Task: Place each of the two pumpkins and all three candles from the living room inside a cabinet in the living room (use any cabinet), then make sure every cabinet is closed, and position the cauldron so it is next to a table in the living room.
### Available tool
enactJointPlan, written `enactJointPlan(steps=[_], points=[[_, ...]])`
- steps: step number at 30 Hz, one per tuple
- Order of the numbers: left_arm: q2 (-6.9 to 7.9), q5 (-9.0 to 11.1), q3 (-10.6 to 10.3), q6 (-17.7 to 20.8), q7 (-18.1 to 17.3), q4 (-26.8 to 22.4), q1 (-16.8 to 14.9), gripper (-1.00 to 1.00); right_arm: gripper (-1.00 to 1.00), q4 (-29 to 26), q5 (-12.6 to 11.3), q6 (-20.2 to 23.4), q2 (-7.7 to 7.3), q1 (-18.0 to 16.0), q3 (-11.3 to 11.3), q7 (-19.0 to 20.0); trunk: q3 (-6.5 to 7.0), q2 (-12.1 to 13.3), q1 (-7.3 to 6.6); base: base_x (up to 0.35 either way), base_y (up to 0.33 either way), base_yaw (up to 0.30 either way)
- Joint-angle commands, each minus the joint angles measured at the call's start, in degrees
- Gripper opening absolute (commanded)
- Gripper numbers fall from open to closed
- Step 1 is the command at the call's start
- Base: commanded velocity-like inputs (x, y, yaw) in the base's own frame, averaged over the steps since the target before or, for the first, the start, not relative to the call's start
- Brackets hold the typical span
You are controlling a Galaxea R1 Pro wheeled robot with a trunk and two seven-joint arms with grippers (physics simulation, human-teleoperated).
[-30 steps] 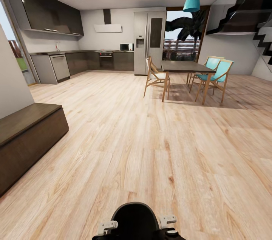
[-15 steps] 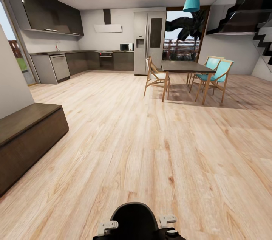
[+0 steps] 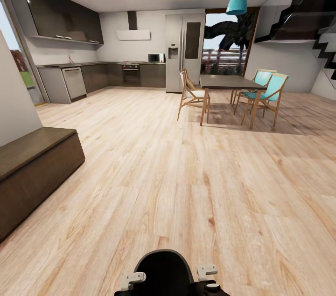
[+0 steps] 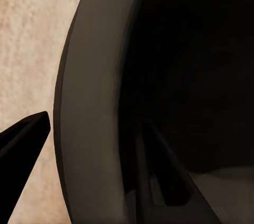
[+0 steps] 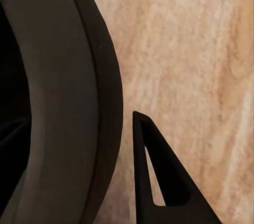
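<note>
low at the head view's bottom edge, the cauldron seems clamped at its rim by both arms' fingers, so carrying is underway; next, drive it beside the dining table.

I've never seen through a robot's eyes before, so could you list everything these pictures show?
Cauldron: one, black, low centre of the head view; both wrist views show its thick rim between the fingers.
Cabinet: one, dark brown, low, at left.
Dining table: one, dark top, centre right.
Chairs: three, one pale wood, two turquoise.
Fridge: one, silver, far wall.
Kitchen cupboards: dark, far left.
Pendant lamp: one, turquoise.
Staircase: dark, upper right.
Floor: pale wood.
Left gripper, right gripper: one each, dark fingers astride the rim.
</note>
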Motion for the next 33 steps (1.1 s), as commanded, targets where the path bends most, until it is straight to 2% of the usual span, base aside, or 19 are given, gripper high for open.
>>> enactJointPlan(steps=[1,10,22,33], points=[[0.08,0.18,-0.13,0.05,0.28,-0.01,-0.02,-1.0,-1.0,-0.08,-0.31,0.32,0.0,-0.01,0.49,-0.47,-0.05,-0.02,-0.01,0.0,0.0,0.0],[0.17,0.17,-0.18,0.05,-0.07,-0.01,-0.02,-1.0,-1.0,-0.08,-0.31,0.21,0.0,-0.01,0.49,-0.39,-0.05,-0.02,-0.01,0.0,0.0,0.0],[0.17,0.09,-0.22,0.05,-0.07,0.02,-0.02,-1.0,-1.0,-0.16,-0.31,0.19,0.0,-0.01,0.49,-0.36,2.61,0.14,-0.32,0.0,0.0,0.0],[0.15,0.09,-0.22,0.05,-0.07,0.07,-0.02,-1.0,-1.0,-0.24,-0.31,0.12,0.0,-0.01,0.49,-0.2,4.58,4.55,-2.74,0.0,0.0,0.0]])
